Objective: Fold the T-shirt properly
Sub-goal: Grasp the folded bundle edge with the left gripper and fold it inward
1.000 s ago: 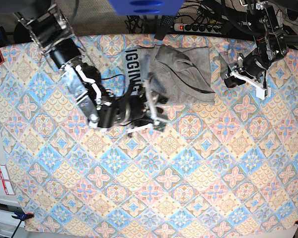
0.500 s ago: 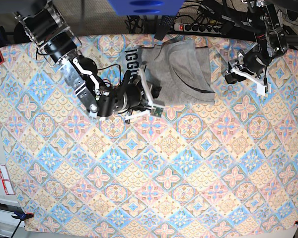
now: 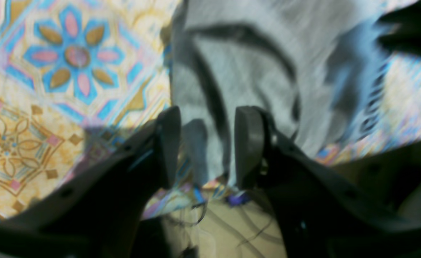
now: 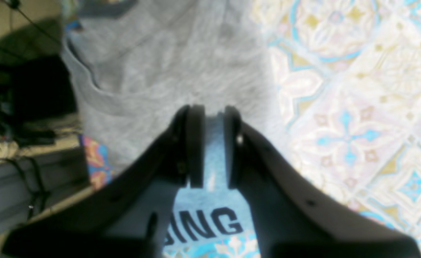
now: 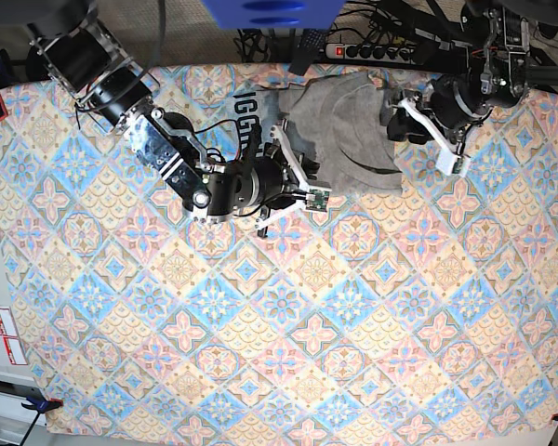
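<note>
Now the right gripper [image 4: 207,143] pinches a fold of the grey T-shirt [image 5: 339,130], bunched at the tablecloth's [image 5: 288,353] far edge; the left gripper [image 3: 207,147] hovers spread. Lift slowly, keeping layers together.

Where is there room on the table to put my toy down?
The near half of the tablecloth and its left edge lie bare. The far middle is crowded: the T-shirt lies there between both arms.
</note>
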`<state>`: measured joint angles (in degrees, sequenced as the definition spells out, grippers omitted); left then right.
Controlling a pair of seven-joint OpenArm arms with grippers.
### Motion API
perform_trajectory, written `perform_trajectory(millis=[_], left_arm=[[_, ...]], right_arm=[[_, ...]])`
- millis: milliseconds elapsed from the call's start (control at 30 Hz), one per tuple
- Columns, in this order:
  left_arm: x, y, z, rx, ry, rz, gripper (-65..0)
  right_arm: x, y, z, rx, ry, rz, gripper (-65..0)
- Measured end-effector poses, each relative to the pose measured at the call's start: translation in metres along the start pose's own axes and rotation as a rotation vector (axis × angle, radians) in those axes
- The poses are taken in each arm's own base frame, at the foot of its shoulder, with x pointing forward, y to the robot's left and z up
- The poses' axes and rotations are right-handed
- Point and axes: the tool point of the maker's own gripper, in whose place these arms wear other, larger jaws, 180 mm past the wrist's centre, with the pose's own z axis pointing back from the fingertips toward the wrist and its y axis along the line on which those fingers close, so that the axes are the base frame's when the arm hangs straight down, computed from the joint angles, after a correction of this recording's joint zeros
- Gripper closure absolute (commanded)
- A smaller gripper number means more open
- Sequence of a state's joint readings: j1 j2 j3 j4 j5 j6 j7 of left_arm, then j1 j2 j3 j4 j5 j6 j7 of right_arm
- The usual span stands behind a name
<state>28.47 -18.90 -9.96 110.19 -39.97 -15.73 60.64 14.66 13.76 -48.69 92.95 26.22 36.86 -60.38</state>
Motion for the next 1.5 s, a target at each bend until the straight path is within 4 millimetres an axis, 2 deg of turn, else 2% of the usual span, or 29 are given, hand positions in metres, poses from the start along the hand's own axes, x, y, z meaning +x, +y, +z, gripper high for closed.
perform_trajectory(millis=[133,200,267,333,467,600,733,1000,1067,1167,1267,1367,1500], left_arm=[[-0.003,-0.004,-0.001,-0.016,0.003,0.007,-19.4],[0.000,0.012,0.003,0.042,-0.006,0.002,-18.7],[-0.002,0.025,0.002,0.093,0.001,0.003,-19.0],[-0.003,0.028,-0.005,0.118,0.009,0.005,-18.9],[-0.004,0.021,-0.017,0.119,0.011,0.015,-19.0],[-0.013,0.025,-0.037,0.130,0.074,-0.002,-19.0],[-0.014,0.014,-0.054,0.090,0.098,-0.014,-19.0],[-0.018,0.002,-0.072,0.048,0.143,-0.037,-18.1],[-0.017,0.001,-0.072,0.044,0.139,-0.032,-16.4],[-0.015,0.000,-0.070,0.045,0.133,-0.042,-8.4],[-0.003,-0.006,-0.065,0.035,0.096,-0.065,0.0],[0.007,-0.007,-0.060,0.039,0.066,-0.076,0.0],[0.014,0.014,-0.052,0.091,0.039,-0.039,0.0]], right_arm=[[-0.015,-0.016,0.000,-0.043,0.039,-0.030,-10.7],[-0.024,-0.019,0.003,-0.051,0.064,-0.038,-11.7],[-0.022,-0.018,0.002,-0.048,0.057,-0.036,-12.2],[-0.015,-0.015,0.000,-0.037,0.034,-0.039,-12.4],[-0.014,-0.015,0.000,-0.039,0.031,-0.036,-12.4],[-0.021,-0.016,0.001,-0.042,0.053,-0.037,-12.4],[-0.013,-0.014,0.000,-0.037,0.028,-0.036,-12.4],[-0.016,-0.014,0.000,-0.038,0.039,-0.037,-12.4],[-0.016,-0.015,0.000,-0.039,0.039,-0.037,-12.4],[-0.016,-0.014,0.000,-0.039,0.038,-0.036,-12.4],[-0.016,-0.014,0.000,-0.039,0.040,-0.037,-12.4],[-0.016,-0.015,0.000,-0.039,0.039,-0.036,-12.4],[-0.016,-0.015,0.000,-0.039,0.039,-0.036,-12.4]])
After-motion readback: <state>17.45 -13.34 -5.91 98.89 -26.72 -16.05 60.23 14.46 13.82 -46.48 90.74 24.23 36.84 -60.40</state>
